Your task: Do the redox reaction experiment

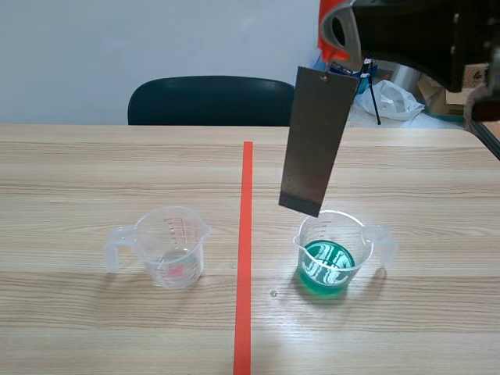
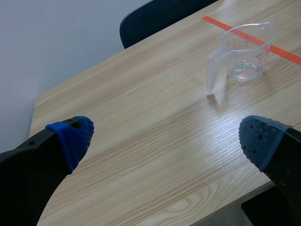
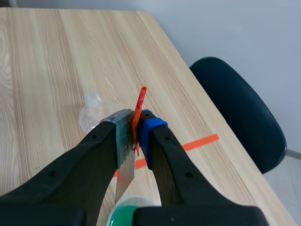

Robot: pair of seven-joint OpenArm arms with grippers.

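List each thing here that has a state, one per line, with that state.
left hand: open, holding nothing.
right hand: shut on the metal strip.
metal strip: hanging slightly tilted, lower end over the green cup, not dipped.
green cup: upright, green liquid in its lower part.
clear cup: upright, nearly empty.

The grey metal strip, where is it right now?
In the scene view the metal strip hangs from the right gripper, right of the orange-red tape line, its lower end just above the cup of green liquid.
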